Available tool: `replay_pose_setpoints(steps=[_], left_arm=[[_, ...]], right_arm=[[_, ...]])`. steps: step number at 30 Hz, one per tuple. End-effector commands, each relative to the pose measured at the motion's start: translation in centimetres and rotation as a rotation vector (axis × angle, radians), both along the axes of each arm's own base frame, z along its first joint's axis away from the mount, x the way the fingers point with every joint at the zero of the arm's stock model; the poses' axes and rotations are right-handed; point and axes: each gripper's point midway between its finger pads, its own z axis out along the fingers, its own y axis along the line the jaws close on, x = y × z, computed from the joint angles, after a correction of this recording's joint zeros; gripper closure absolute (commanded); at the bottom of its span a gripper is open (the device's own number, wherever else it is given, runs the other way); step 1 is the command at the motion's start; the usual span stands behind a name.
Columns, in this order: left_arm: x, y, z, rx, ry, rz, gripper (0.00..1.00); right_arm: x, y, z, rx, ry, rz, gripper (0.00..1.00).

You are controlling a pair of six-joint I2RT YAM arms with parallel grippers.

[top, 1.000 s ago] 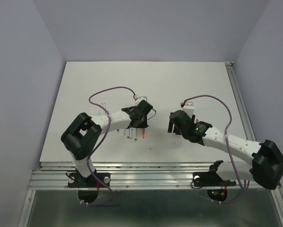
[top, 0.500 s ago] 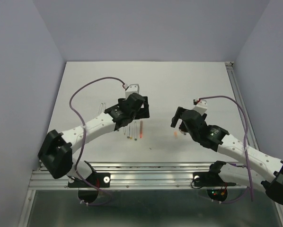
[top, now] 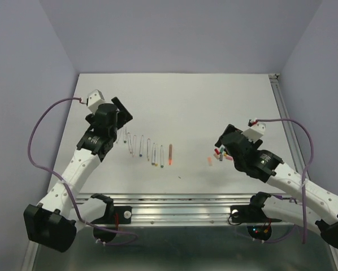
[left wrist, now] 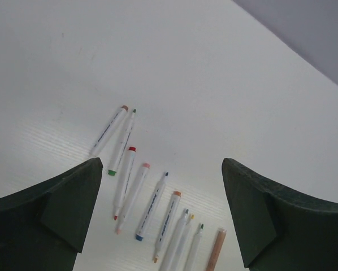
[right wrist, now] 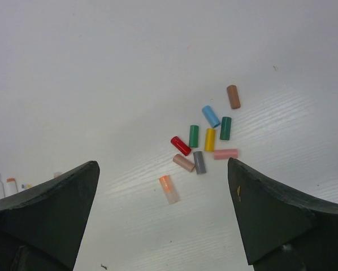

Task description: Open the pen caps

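Pen caps (right wrist: pixel 209 139) clustered loose on table (right wrist: pixel 157 56); pens (left wrist: pixel 124 182) in row, well apart.

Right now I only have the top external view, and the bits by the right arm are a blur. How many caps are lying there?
Observer: Ten pen caps, all loose on the table.
Operator: Is the right gripper carrying anything?
Observer: No, the right gripper is open with nothing between its fingers.
Operator: And the pens on the left?
Observer: Ten pens lie side by side; the tan pen sits at one end of the row, and the other barrels are whitish.
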Motion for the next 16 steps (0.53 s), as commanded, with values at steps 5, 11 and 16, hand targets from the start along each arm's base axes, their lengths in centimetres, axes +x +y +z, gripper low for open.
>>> replay_pose_setpoints(steps=[5,11,16], left_arm=[[0.4,2.2,1.0,-0.085,-0.062,0.028,0.01],[0.5,1.7,0.4,-0.099,-0.04,0.015,0.01],[0.4,1.9,0.0,-0.102,-0.029,0.032,0.01]], right_arm=[[0.0,-3.1,3.6,0.022,-0.118,-0.155,0.0],[0.2,-3.1,4.1,0.028,-0.136,-0.156,0.0],[0.6,-2.7,3.9,0.006,-0.131,-0.146,0.0]])
